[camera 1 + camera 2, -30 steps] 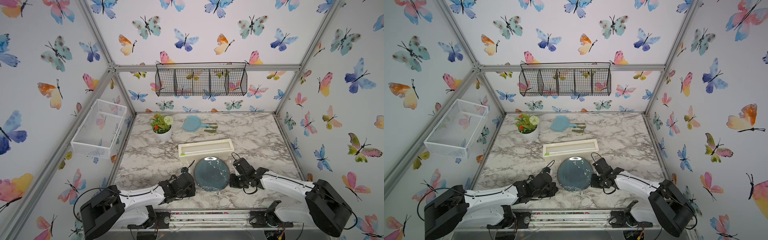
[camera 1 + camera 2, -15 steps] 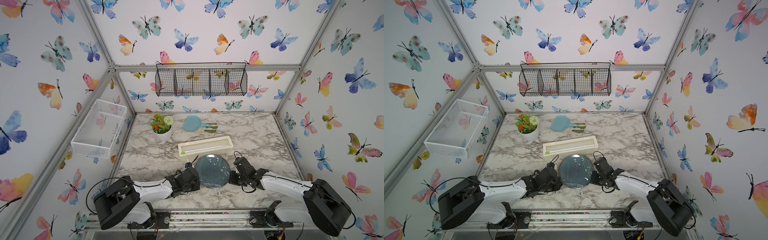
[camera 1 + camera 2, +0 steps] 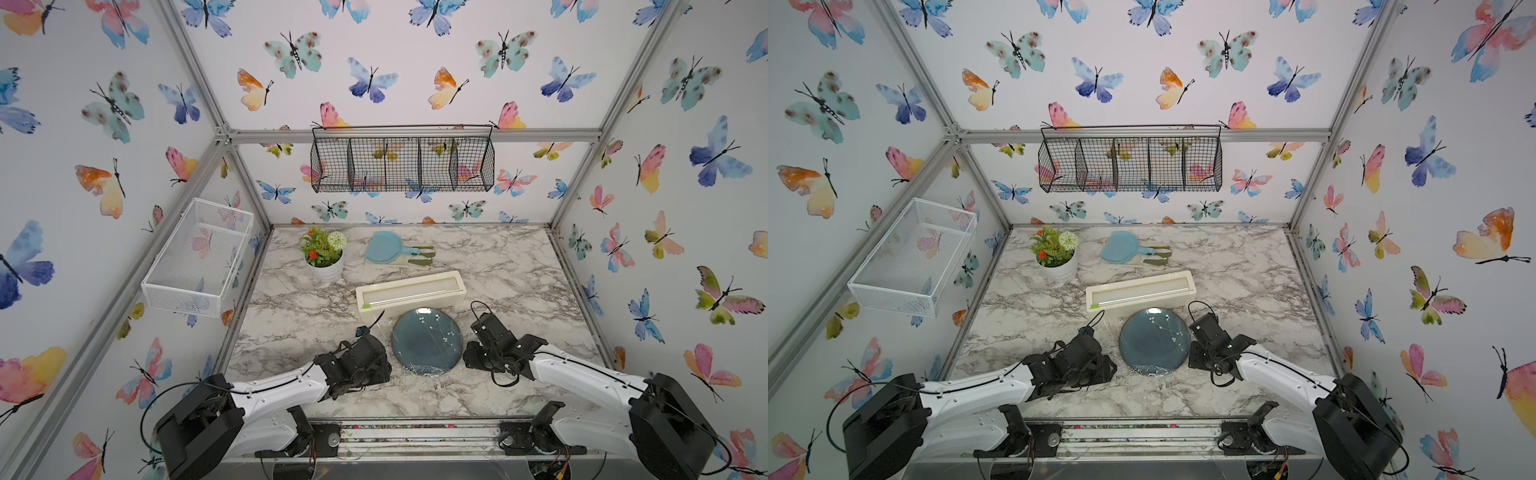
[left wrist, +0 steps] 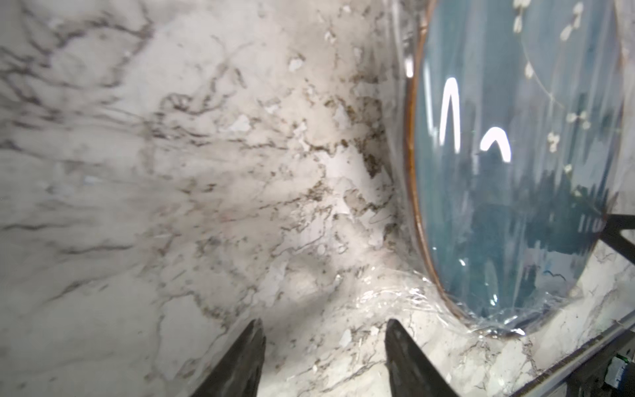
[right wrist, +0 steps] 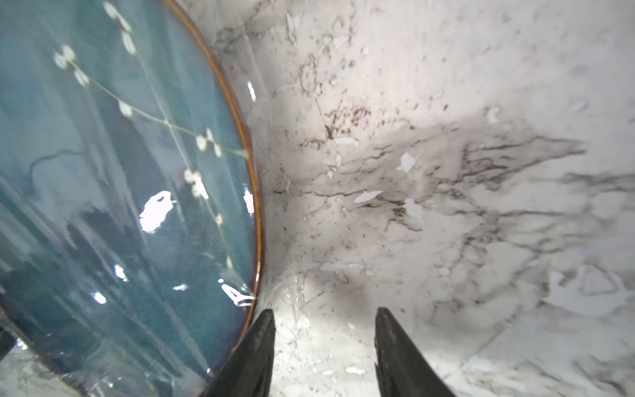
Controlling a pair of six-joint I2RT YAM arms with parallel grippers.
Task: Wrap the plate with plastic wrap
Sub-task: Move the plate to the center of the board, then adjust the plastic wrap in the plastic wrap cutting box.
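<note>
Low in both top views, the two claws flank the plate, one on each side. Seen from its wrist camera, the left claw (image 4: 324,343) stands about half open with only bare surface (image 4: 171,206) between its jaws. The right claw (image 5: 324,340) is open about as far and grips nothing. A wrinkle of plastic wrap (image 4: 395,297) lies close to each; whether a tip touches it I cannot tell.

The plate (image 3: 427,341) lies flat, low and centre in a top view, just in front of the dispenser box (image 3: 409,291). The film is drawn over it and bunched at its lower edge. The film looks light, limp, clingy and easy to tear, so it is best pinched at the loose crumpled margin beyond the rim. The plate is probably stiff, heavy, breakable and slick.
</note>
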